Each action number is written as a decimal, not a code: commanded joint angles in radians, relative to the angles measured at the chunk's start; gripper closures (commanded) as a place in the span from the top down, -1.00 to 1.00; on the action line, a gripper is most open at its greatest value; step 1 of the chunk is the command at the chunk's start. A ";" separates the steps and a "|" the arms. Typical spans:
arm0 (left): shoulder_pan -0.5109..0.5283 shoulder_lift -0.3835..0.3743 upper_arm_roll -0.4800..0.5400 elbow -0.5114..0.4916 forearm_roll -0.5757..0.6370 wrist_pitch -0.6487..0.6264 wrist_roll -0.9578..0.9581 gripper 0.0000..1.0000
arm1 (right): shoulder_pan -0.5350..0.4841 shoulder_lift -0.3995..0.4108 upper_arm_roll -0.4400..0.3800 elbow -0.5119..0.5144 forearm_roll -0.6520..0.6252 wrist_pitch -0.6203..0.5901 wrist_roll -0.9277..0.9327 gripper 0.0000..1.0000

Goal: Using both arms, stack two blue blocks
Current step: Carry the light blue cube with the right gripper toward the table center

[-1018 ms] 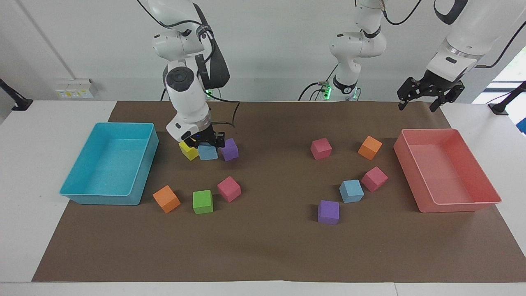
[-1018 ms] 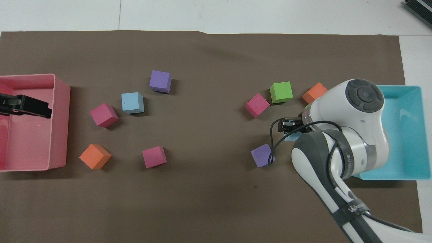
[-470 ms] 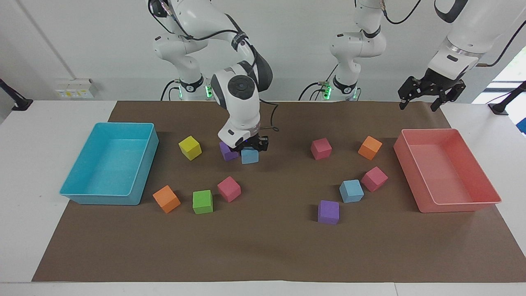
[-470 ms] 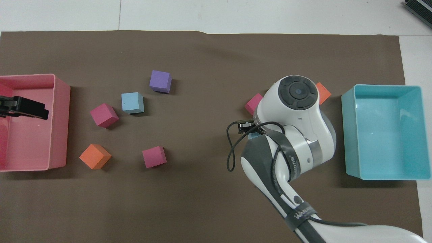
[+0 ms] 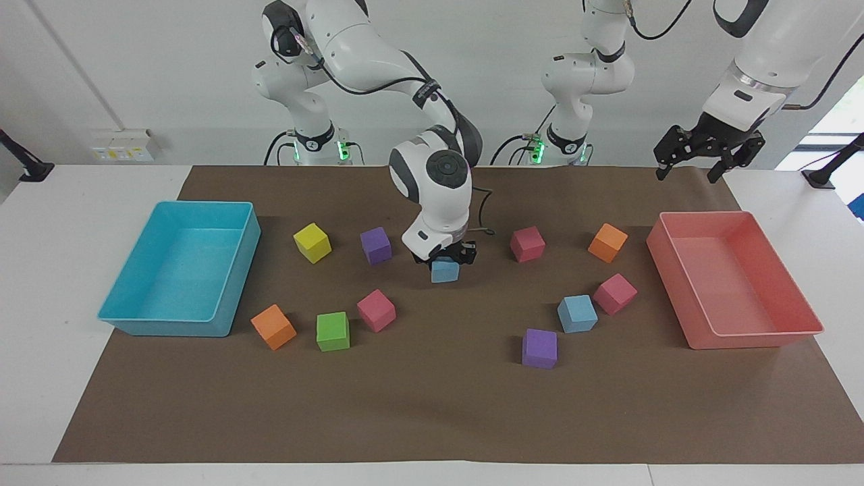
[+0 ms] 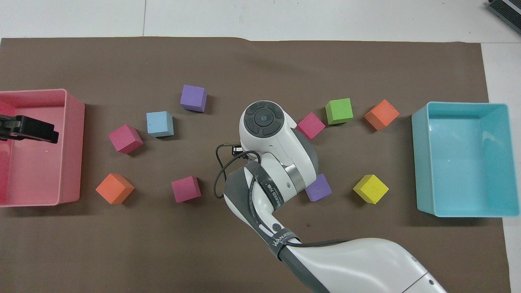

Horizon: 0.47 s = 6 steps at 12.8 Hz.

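The right arm (image 5: 432, 182) has swung toward mid-table, fingers clenched on a blue block (image 5: 445, 271); left gripper (image 5: 705, 156) fingers spread.

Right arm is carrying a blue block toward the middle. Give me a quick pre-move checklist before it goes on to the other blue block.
1. Carried blue block clamped in the right gripper: ok.
2. That block lifted off the brown mat: ok.
3. Target blue block lying free with its top bare: ok.
4. Neighbours of the target: pink block sits close beside it, purple block near: not ok, tight.
5. Left gripper open and waiting high above the pink tray, out of the path: ok.
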 commanded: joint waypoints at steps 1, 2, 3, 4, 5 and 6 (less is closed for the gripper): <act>0.014 -0.030 -0.010 -0.041 0.011 0.028 0.000 1.00 | 0.014 0.041 0.001 0.031 -0.011 0.045 0.027 -1.00; 0.019 -0.030 -0.008 -0.041 0.011 0.026 0.000 1.00 | 0.027 0.049 0.001 0.028 -0.011 0.057 0.027 -1.00; 0.019 -0.029 -0.008 -0.038 0.011 0.023 -0.001 1.00 | 0.034 0.056 0.001 0.023 -0.010 0.074 0.030 -1.00; 0.019 -0.027 -0.008 -0.035 0.011 0.022 -0.003 1.00 | 0.044 0.064 0.001 0.023 -0.011 0.092 0.039 -1.00; 0.020 -0.027 -0.010 -0.035 0.011 0.022 -0.001 1.00 | 0.046 0.066 0.001 0.023 -0.013 0.098 0.039 -1.00; 0.020 -0.027 -0.008 -0.035 0.011 0.020 0.000 1.00 | 0.041 0.066 0.001 0.018 -0.012 0.129 0.039 -1.00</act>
